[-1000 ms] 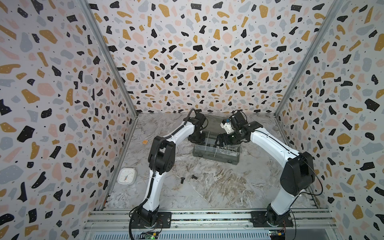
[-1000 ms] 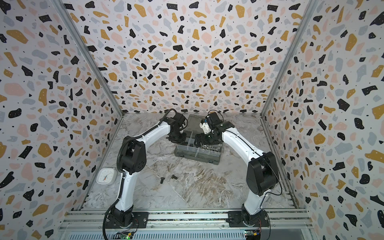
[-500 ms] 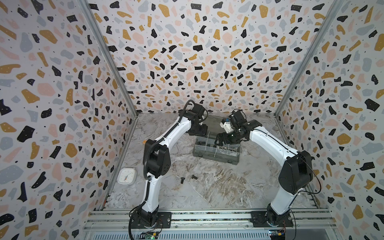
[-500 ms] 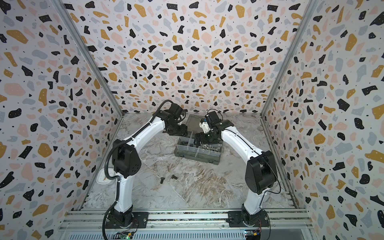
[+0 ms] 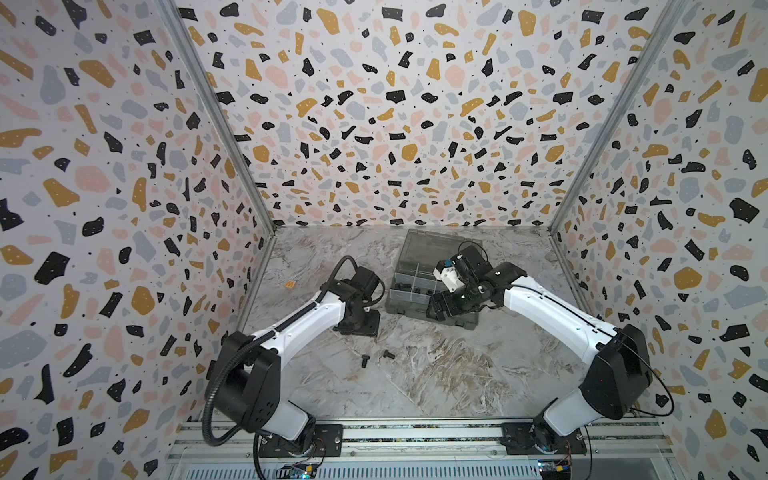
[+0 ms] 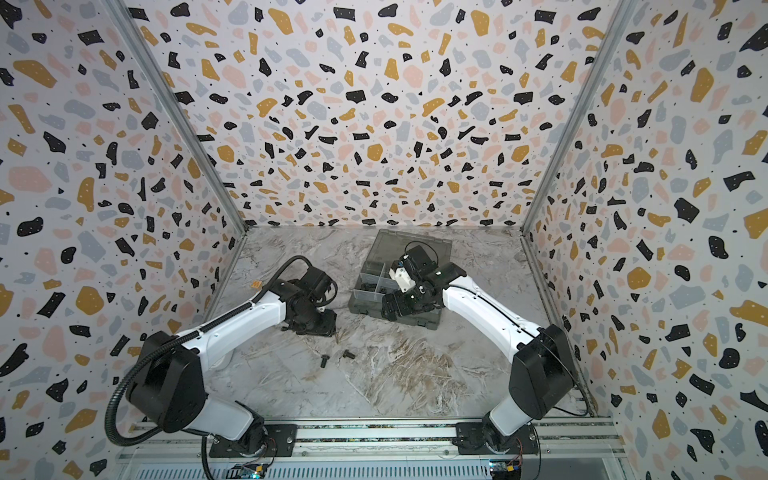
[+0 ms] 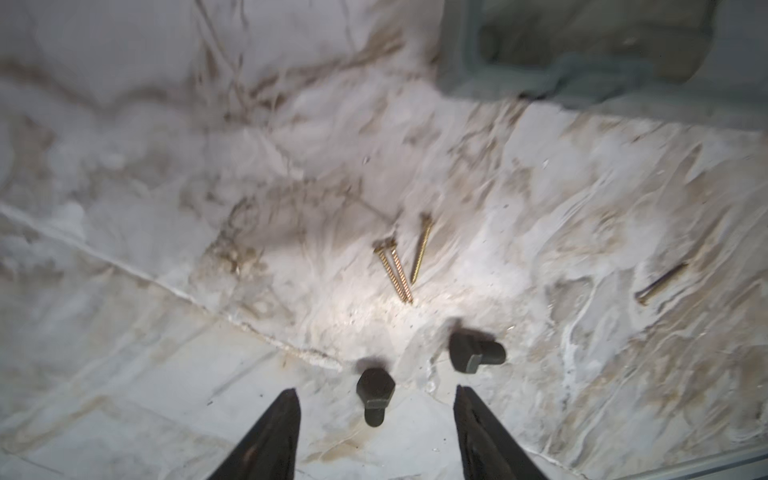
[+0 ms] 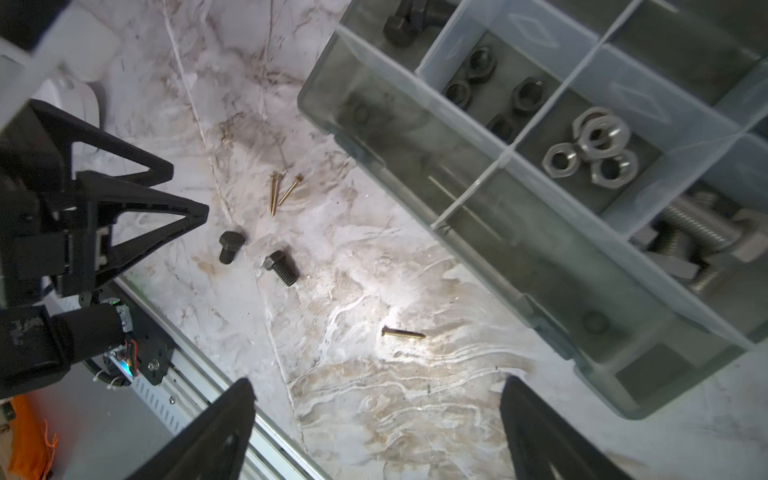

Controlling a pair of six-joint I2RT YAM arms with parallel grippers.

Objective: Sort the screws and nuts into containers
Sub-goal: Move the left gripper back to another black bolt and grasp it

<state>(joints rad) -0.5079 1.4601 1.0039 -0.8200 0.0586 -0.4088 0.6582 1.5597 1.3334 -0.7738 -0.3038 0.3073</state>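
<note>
Left tool (image 7: 376,389): jaws apart and holding nothing, tilted down over the tabletop (image 5: 457,374) beside the organiser box.
Nearest to it: two black screws (image 7: 375,392) (image 7: 473,357) lie loose on the tabletop. In the left wrist view one sits in line with the gap between the fingertips, and the other is just beside it. The right wrist view shows the left tool (image 8: 189,191) close to the nearer one (image 8: 230,245) but not touching it.
A little farther out: three thin brass screws (image 7: 392,270) lie together past the black pair. A fourth (image 8: 403,332) lies alone, off to the right.
Right tool (image 8: 378,380): jaws spread wide with nothing between them. In both top views it hangs over the front edge of the box (image 5: 436,309).
Organiser box (image 8: 415,166): stands on the tabletop with its lid (image 5: 432,245) swung back.
Compartments: black nuts (image 8: 490,91) in one, silver nuts (image 8: 594,149) in the next, silver screws (image 8: 698,237) beside those. Black screws lie in the compartment next to the black nuts.
In the way: in both top views the right arm covers much of the box.
Around: a small orange tag (image 5: 290,284) lies near the left wall.
</note>
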